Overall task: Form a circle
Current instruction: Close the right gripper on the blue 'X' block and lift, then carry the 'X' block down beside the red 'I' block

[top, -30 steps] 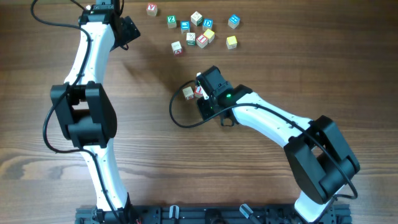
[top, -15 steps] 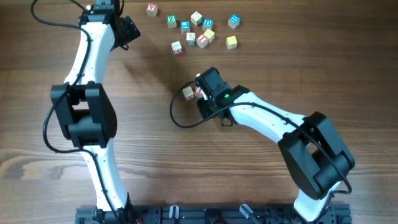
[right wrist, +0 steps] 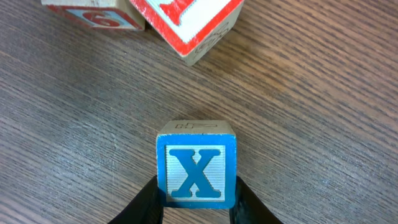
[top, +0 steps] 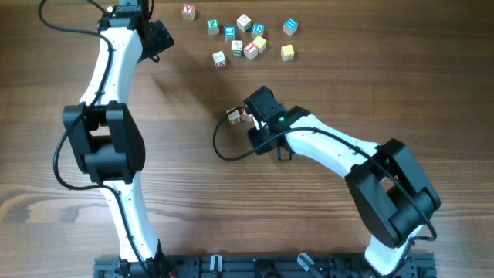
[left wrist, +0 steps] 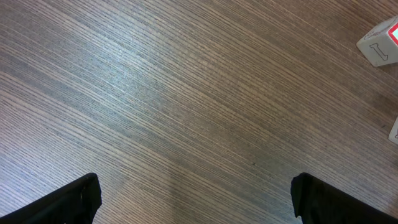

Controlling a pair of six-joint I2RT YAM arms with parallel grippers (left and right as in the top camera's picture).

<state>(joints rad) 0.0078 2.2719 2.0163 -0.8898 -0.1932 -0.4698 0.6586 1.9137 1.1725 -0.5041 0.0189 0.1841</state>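
In the right wrist view, my right gripper (right wrist: pixel 196 205) is shut on a blue X cube (right wrist: pixel 196 173) that sits on the wood, one finger against each side. Just beyond it lie a white cube with a red letter (right wrist: pixel 186 22) and a cream cube with a reddish mark (right wrist: pixel 93 12), close together. Overhead, the right gripper (top: pixel 248 116) covers the blue cube, with the cream cube (top: pixel 233 116) at its left. No circle is in view. My left gripper (top: pixel 160 36) is at the far left and stands open (left wrist: pixel 196 199) over bare wood.
Several loose letter cubes are scattered at the back: green (top: pixel 213 25), blue (top: pixel 290 26), yellow (top: pixel 288 52), white (top: pixel 219 58) and others. A white cube (left wrist: pixel 380 43) shows at the right edge of the left wrist view. A black cable (top: pixel 220 147) loops beside the right wrist.
The right gripper and forearm have shifted slightly beside the two cubes, which stay about where they were. The left arm has not moved.
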